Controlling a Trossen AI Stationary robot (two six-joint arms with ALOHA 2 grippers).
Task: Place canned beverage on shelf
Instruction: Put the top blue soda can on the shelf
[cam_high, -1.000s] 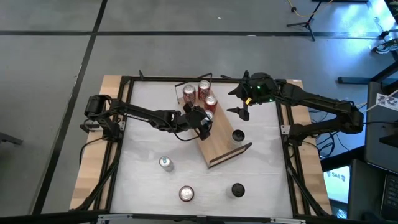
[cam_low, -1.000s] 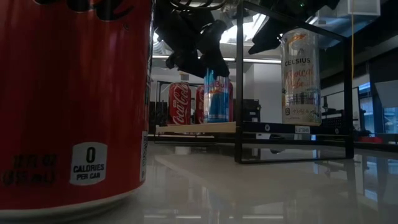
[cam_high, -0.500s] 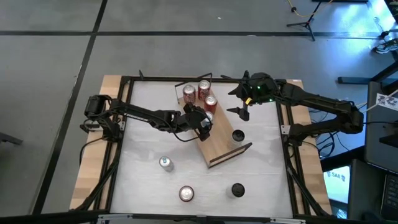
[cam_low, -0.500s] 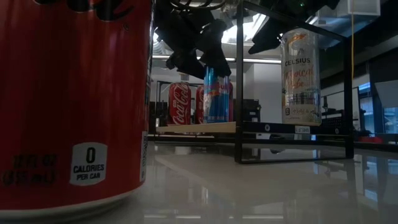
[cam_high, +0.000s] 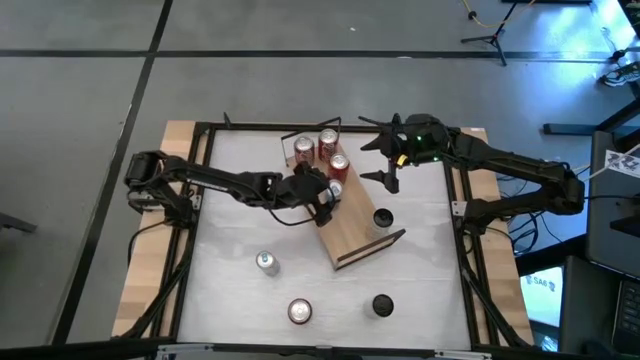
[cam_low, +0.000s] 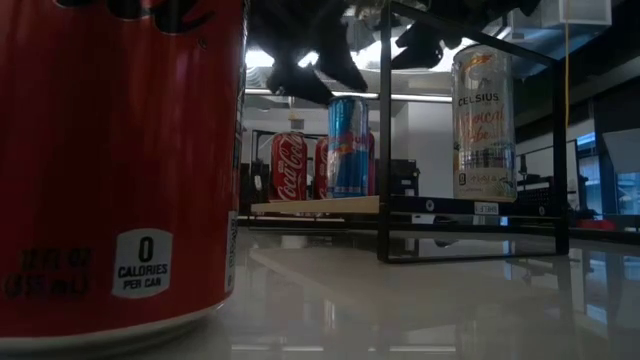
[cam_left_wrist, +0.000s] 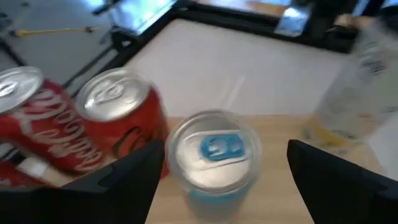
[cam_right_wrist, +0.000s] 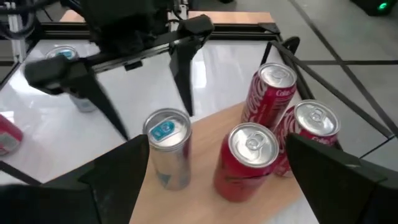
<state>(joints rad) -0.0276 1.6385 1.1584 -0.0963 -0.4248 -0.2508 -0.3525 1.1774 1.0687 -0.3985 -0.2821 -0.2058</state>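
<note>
A blue canned beverage (cam_high: 335, 188) (cam_low: 347, 145) stands upright on its base on the light-wood shelf (cam_high: 355, 238), beside three red cans (cam_high: 328, 142). My left gripper (cam_high: 322, 193) (cam_low: 322, 75) hangs open just above it. Its fingers stand to either side of the silver top (cam_left_wrist: 214, 149) without touching. My right gripper (cam_high: 378, 162) waits open above the shelf's far right side, looking at the cans (cam_right_wrist: 166, 146).
A pale Celsius can (cam_high: 382, 219) (cam_low: 484, 120) stands on the shelf by its black wire rail (cam_low: 386, 130). Three more cans stand on the white table near its front: a silver one (cam_high: 266, 262), a red one (cam_high: 299, 311) and a dark one (cam_high: 382, 305).
My left gripper has let go of the blue can and risen straight up, so its fingers now hang clear above the top. The can stays upright on the shelf where it was. My right gripper has tipped up slightly without shifting place.
</note>
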